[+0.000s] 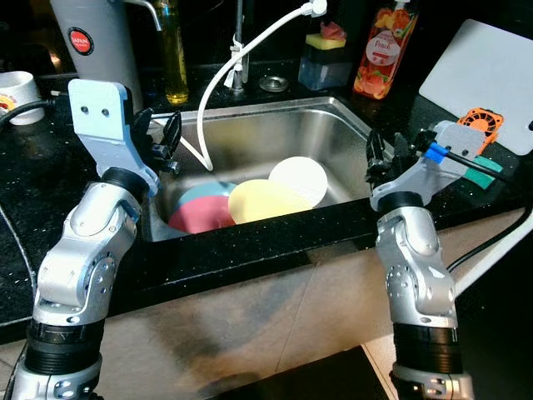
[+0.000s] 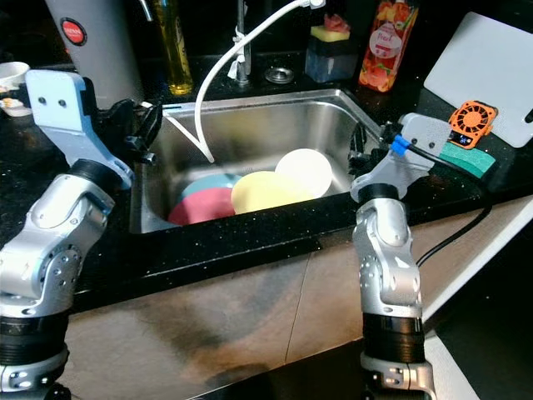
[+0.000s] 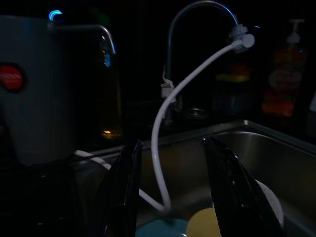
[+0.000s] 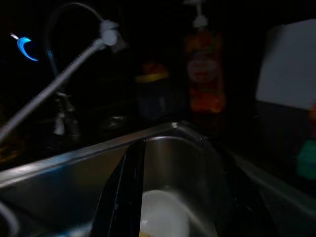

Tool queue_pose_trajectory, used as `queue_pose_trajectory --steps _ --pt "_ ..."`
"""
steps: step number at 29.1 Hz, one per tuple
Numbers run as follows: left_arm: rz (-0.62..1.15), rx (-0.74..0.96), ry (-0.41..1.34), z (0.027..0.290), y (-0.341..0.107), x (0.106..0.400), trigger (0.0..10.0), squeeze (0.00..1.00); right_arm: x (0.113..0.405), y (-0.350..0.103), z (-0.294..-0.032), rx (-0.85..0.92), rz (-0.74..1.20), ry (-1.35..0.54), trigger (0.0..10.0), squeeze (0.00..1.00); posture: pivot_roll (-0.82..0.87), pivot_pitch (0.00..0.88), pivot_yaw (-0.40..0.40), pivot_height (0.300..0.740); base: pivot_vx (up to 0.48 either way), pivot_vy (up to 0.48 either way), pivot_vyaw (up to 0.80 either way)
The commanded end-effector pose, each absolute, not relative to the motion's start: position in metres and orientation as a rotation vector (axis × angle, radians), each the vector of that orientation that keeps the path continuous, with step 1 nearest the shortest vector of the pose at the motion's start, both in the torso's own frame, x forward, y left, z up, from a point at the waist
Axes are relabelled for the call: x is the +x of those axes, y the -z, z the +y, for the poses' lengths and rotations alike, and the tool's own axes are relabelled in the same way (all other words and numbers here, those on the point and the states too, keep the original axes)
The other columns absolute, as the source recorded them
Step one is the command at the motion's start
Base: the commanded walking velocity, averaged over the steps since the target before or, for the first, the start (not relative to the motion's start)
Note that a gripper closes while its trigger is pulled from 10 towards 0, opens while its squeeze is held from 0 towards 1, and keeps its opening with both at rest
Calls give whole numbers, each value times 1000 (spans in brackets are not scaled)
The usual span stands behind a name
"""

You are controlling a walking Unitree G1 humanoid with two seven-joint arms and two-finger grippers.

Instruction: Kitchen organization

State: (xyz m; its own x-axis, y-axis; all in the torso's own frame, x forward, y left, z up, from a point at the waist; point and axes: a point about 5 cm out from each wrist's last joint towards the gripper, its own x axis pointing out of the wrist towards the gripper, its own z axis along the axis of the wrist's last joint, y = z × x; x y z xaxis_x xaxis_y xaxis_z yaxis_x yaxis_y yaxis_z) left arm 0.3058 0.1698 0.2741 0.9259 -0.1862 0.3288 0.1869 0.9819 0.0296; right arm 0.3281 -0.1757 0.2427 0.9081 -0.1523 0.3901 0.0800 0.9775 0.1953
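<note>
Both the left tool (image 1: 165,137) and the right tool (image 1: 385,155) are hovering open at the sink (image 1: 333,112) rim, so I judge the right should be dipping toward the white plate (image 1: 298,178), at eight o'clock from it, gripping its rim squarely.

A black speckled countertop (image 1: 33,167) held a steel sink (image 1: 333,133), white cutting board (image 1: 487,79), and soap bottle (image 1: 385,50).

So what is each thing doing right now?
Left pincer: open, holding nothing, over the sink's left edge.
Right pincer: open, holding nothing, at the right edge.
Plates: overlapping in the sink.
Hose: hanging into the sink.
</note>
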Motion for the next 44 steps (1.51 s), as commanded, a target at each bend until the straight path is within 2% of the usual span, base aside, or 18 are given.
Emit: queue_pose_trajectory --steps 1,23,44 --pt "-305 3 159 173 -265 309 10000 0 328 -246 -182 168 -436 156 10000 0 140 44 -45 740 0 0 0" --pt "-302 -3 130 175 -264 312 10000 0 333 -249 -183 157 -449 152 10000 0 141 52 -51 740 0 0 0" --pt "-304 2 127 177 -265 312 10000 0 332 -248 -177 174 -445 116 10000 0 142 52 -49 740 -382 0 0"
